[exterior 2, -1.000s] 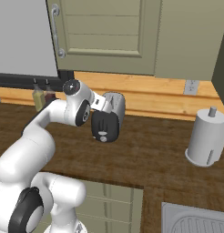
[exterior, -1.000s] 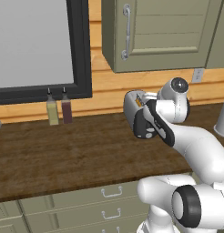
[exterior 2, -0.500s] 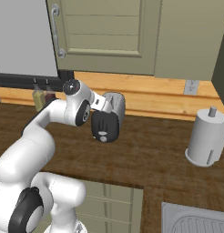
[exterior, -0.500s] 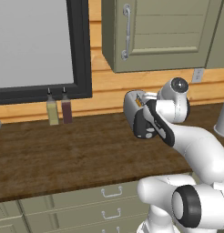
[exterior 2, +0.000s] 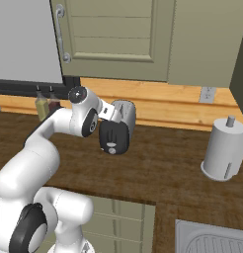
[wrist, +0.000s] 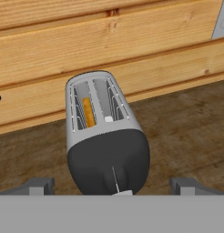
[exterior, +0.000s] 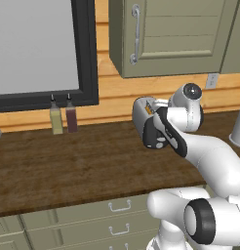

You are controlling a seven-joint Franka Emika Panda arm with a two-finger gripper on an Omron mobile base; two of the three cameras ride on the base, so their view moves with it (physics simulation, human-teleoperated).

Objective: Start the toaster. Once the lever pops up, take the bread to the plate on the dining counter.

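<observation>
The toaster [wrist: 107, 139] stood on the counter [exterior: 53, 166] against the wooden wall. From the hand view, the bread [wrist: 89, 112] sat in its left slot, the gripper [wrist: 114, 185] spread wide at its black end; the left base view showed the bread too.

Dark wood worktop [exterior: 68, 166] here, and standing on it: the toaster [wrist: 104, 136] near the wall, two bottles [exterior: 63, 116] under the window, a paper towel roll [exterior 2: 223, 150] well right.
</observation>
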